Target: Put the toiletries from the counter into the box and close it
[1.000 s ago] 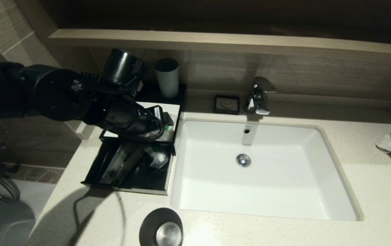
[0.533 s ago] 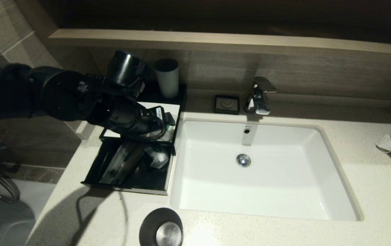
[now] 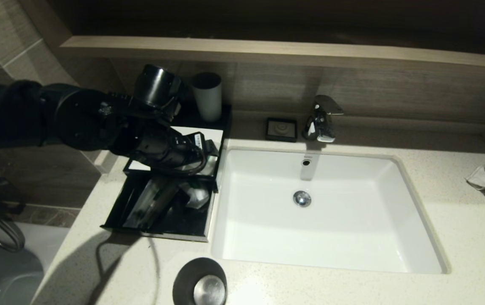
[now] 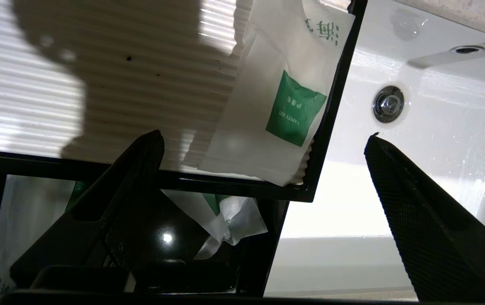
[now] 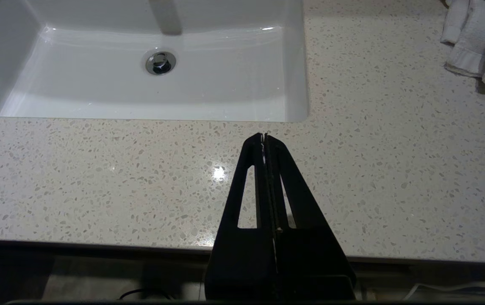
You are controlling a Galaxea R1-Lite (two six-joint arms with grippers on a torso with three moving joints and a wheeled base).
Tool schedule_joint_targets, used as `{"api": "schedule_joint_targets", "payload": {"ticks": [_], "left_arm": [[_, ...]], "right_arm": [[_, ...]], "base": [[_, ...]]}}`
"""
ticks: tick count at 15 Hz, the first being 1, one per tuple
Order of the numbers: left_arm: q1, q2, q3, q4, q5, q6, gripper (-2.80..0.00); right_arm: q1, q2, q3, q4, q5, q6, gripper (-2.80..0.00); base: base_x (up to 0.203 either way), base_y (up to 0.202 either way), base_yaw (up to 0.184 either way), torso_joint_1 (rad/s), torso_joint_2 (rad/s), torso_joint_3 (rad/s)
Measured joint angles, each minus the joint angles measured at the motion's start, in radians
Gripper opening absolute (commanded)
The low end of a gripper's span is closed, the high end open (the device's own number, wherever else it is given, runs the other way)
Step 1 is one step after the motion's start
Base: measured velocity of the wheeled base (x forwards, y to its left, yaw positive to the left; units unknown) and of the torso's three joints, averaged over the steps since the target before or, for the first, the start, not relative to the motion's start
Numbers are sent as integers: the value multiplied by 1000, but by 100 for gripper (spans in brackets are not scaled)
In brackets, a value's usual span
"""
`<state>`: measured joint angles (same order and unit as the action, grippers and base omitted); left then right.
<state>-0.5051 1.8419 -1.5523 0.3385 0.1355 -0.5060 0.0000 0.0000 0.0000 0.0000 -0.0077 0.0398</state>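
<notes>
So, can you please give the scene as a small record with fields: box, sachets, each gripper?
box: black box, drawer pulled open
sachets: one sachet lies on the white top panel, others in the drawer
left gripper: left gripper open, above the box, holding nothing
right gripper: right gripper shut, parked over the counter

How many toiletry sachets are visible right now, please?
3 sachets: one on the box top, one long and one crumpled in its open drawer; the left gripper may hide more.
</notes>
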Motion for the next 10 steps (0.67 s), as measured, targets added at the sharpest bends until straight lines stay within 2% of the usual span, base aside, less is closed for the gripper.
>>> {"api": "schedule_joint_targets", "payload": {"ticks": [10], "left_arm": [[-1,0,11,-18,-1,-2,-280]], "right_arm": [[0,0,0,0,0,0,-280]], "base": [[0,0,0,0,0,0]]}}
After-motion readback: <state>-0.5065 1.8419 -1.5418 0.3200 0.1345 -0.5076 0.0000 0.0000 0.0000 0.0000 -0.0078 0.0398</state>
